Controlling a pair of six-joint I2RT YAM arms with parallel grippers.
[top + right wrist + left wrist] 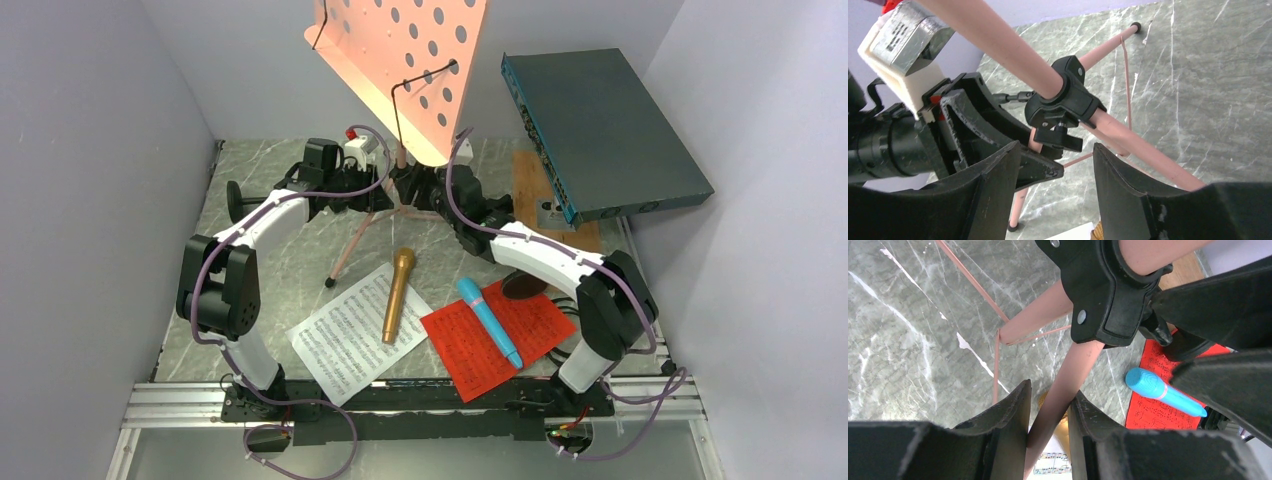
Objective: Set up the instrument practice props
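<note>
Before the music stand, one microphone lies on the left page, another microphone on the right page.

The left gripper is clamped on a pink tripod leg, one finger on each side of it, and the leg runs up and away from the gripper into a black clamp collar, where a second pink leg and thin pink braces branch off to the left over the grey marble worktop. To the gripper's right a blue microphone lies on a red sheet-music page, with the right gripper beyond it, jaws apart beside the collar. Between the fingers, beneath the leg, a strip of white sheet-music page shows.
</note>
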